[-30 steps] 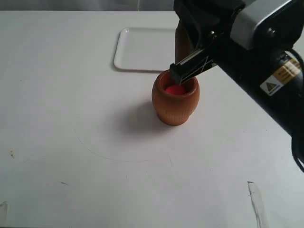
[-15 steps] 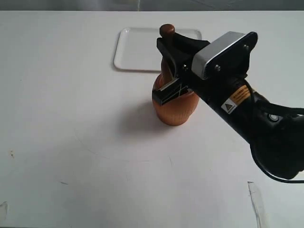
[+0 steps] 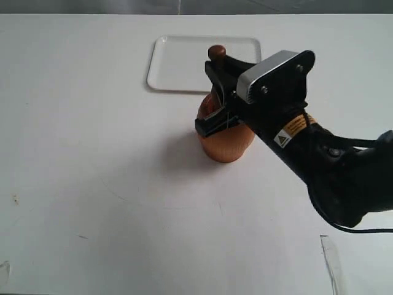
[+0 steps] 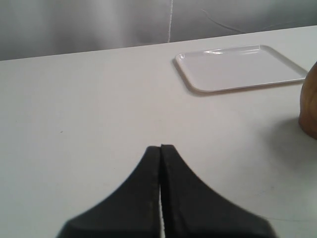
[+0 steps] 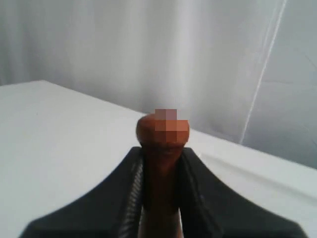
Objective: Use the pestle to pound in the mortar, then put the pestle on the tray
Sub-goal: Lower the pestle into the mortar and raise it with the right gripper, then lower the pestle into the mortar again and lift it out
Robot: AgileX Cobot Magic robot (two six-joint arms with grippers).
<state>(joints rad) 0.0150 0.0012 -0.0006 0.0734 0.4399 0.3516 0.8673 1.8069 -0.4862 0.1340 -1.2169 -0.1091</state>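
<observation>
The reddish-brown mortar [image 3: 226,143] stands mid-table, its sides partly covered by my right arm; a sliver of its side [image 4: 309,109] shows in the left wrist view. My right gripper [image 3: 216,74] is shut on the pestle [image 3: 215,55], held upright with its knob on top and its lower end down in the mortar, hidden. In the right wrist view the pestle [image 5: 161,163] stands clamped between the two black fingers [image 5: 203,183]. The white tray [image 3: 190,61] lies just behind the mortar, also seen as the tray [image 4: 237,67]. My left gripper [image 4: 160,148] is shut and empty, low over the table.
The white tabletop [image 3: 92,153] stretches around the mortar. Small marks lie near the front edge [image 3: 328,249]. A grey curtain backs the table [image 5: 148,49].
My right gripper has come down with the pestle, driving it into the mortar. The red thing seen inside the mortar a second ago is now covered. The left gripper shows no earlier view.
</observation>
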